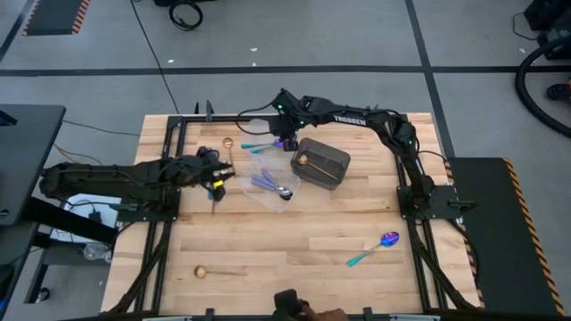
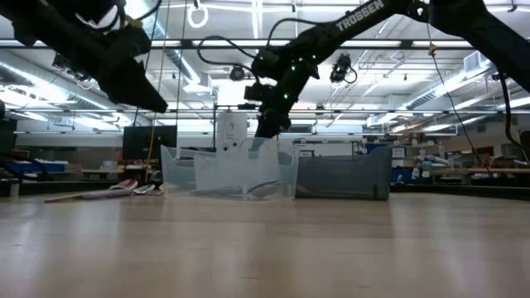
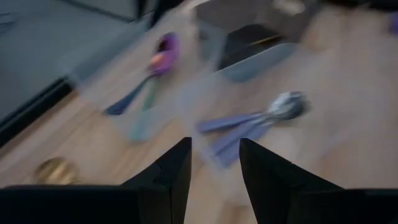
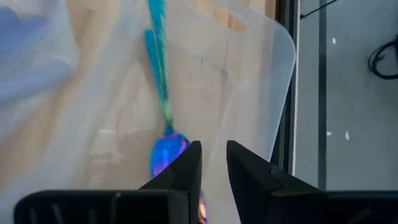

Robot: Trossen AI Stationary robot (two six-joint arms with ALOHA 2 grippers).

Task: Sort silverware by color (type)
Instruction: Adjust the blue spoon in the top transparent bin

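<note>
In the high view, the right hand [image 1: 285,141] hangs over the clear tub [image 1: 259,145] at the upper middle of the frame, where teal-handled spoons [image 1: 256,146] lie; a second clear tub [image 1: 270,185] just below holds lavender-handled spoons [image 1: 270,185], and the dark bin [image 1: 321,163] to its right holds a gold spoon [image 1: 304,160]. The left hand [image 1: 217,174] is in motion left of centre, near a loose gold spoon [image 1: 227,145]. Another gold spoon [image 1: 217,272] at lower left and a teal-handled spoon [image 1: 375,249] at lower right lie loose on the counter [image 1: 285,259], so sorting looks partly done with several pieces left. In the low view, the right hand [image 2: 267,116] hovers above the tubs [image 2: 228,172] at centre. The left wrist view shows the left hand's fingers [image 3: 171,171] apart with nothing between them, the lavender spoons [image 3: 255,121] ahead. The right wrist view shows the right hand's fingers [image 4: 186,168] a narrow gap apart and empty, a teal-handled spoon [image 4: 163,109] in the tub below them.
</note>
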